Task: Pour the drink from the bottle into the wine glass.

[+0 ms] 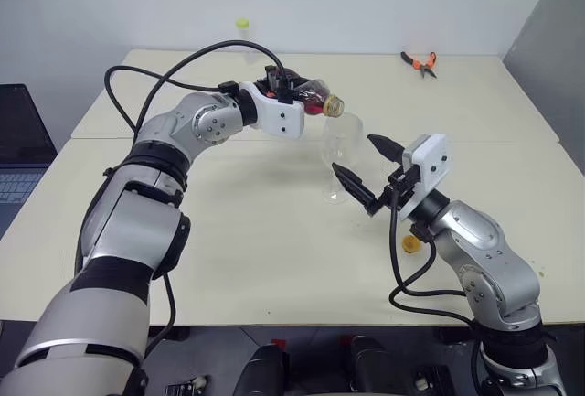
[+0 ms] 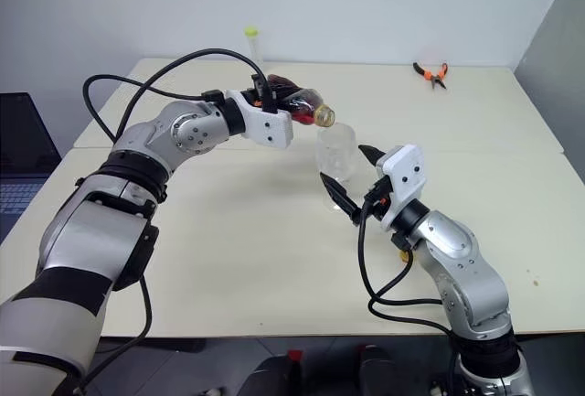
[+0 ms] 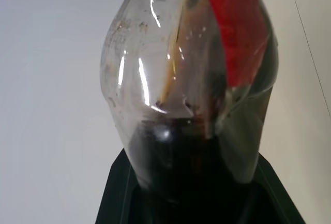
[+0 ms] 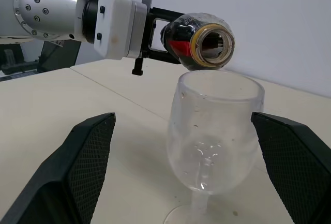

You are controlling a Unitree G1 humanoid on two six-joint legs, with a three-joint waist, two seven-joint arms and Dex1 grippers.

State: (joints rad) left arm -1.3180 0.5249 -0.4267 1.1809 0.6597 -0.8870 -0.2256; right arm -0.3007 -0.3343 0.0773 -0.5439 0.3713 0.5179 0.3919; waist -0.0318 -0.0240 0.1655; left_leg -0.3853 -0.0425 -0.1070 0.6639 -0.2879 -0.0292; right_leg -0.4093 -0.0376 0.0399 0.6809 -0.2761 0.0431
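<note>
The left gripper (image 1: 291, 88) is clamped on the small clear plastic bottle (image 1: 311, 96) with red label, tipped level, its open mouth at twelve o'clock over the clear stemmed wine glass (image 1: 340, 154) on the smooth cream table (image 1: 256, 250). Dark drink (image 3: 176, 167) pools inside. The right gripper (image 1: 370, 173), spread wide and empty, flanks the glass

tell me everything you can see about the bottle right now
The bottle is small, clear plastic, with a bulbous body, a red label strip and a yellowish neck ring. Its cap is off. It lies tipped about level, clamped in the left hand, its open mouth just over the glass rim. Dark drink sits inside; none is seen flowing.
</note>
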